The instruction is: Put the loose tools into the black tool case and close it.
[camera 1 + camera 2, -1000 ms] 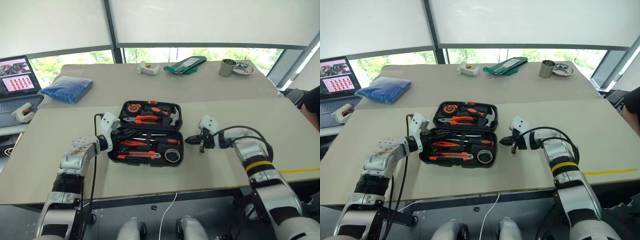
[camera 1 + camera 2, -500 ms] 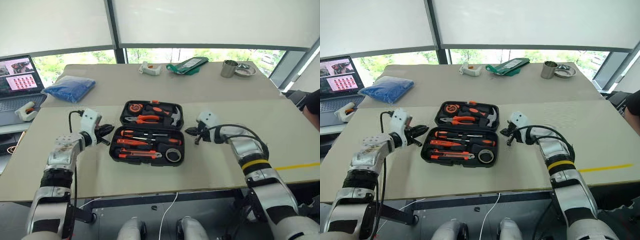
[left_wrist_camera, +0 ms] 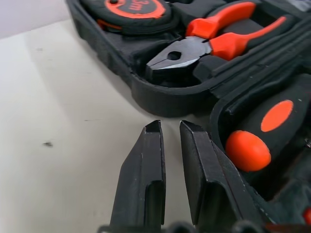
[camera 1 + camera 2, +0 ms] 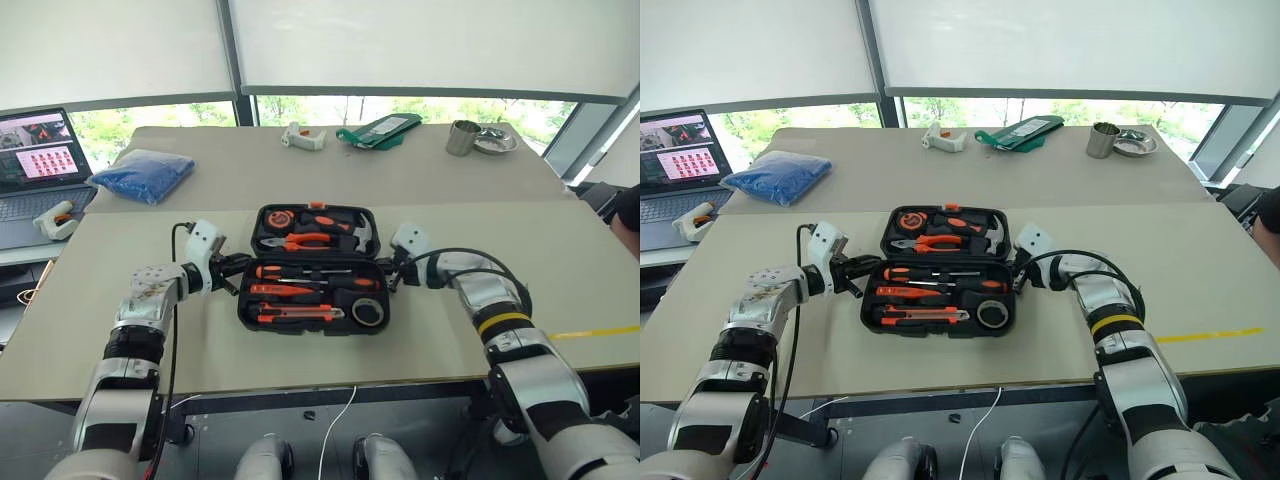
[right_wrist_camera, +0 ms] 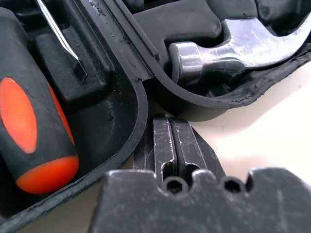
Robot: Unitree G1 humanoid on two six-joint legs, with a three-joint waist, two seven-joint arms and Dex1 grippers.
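We take the black tool case (image 4: 312, 270) as our landmark; it lies open and flat on the near table (image 4: 330, 365). In its near half we see the grey tape roll (image 4: 368, 311) at the right, the utility knife (image 4: 298, 316) along the near edge, and the two orange-and-black screwdrivers (image 4: 300, 290) just behind it. At the case's left side, by the hinge line, our left gripper (image 3: 167, 127) sits low over the table with its fingers a narrow gap apart, holding nothing. At the case's right side, also at the hinge, our right gripper (image 5: 170, 121) has its fingers pressed together, empty, tips right at the case's rim. The far half holds pliers (image 4: 302, 240), a hammer (image 4: 358, 232) and a tape measure (image 4: 272, 214). Beyond the case, on the far table, lie a blue bag (image 4: 142, 175) to its left and a metal cup (image 4: 461, 137) to its right.
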